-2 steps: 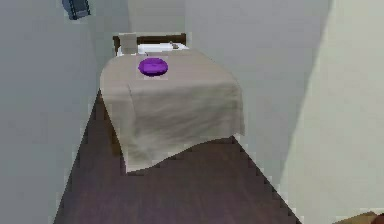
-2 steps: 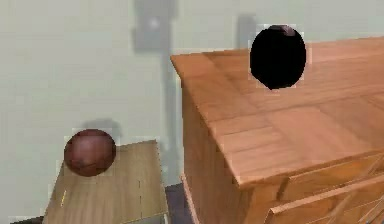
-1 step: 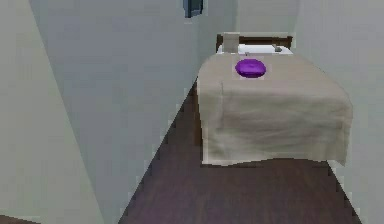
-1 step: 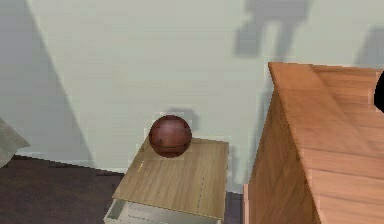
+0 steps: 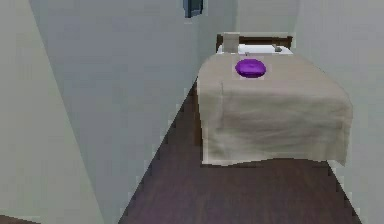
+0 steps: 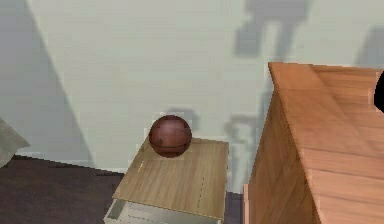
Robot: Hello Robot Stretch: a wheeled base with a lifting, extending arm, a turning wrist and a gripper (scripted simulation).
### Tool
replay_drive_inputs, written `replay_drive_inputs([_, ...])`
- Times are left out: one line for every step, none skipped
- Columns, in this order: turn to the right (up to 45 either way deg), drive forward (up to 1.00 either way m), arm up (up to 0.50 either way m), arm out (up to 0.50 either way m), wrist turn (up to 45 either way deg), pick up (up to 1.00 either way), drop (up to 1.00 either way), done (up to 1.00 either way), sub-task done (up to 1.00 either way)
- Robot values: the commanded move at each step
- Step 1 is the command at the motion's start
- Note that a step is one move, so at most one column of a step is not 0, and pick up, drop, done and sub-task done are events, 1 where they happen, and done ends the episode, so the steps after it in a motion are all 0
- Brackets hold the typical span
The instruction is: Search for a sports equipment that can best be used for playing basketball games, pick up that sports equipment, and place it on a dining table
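Basketball on nightstand, arm side view; forward view: bed, purple cushion; gripper state: cannot tell.

A narrow strip of dark wooden floor runs between a pale grey wall and a bed draped in a beige cover. A round purple cushion lies on the bed near its head, where a pale pillow rests. In the arm side view, a low light-wood bedside table stands against a cream wall, just beside a taller wooden dresser.
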Motion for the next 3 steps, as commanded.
replay_drive_inputs([0.0, 0.00, 0.28, 0.00, 0.0, 0.00, 0.00, 0.00, 0.00])
replay_drive_inputs([0.0, 0.00, 0.00, 0.44, 0.0, 0.00, 0.00, 0.00, 0.00])
replay_drive_inputs([0.0, 0.00, 0.00, 0.00, 45.0, 0.00, 0.00, 0.00, 0.00])
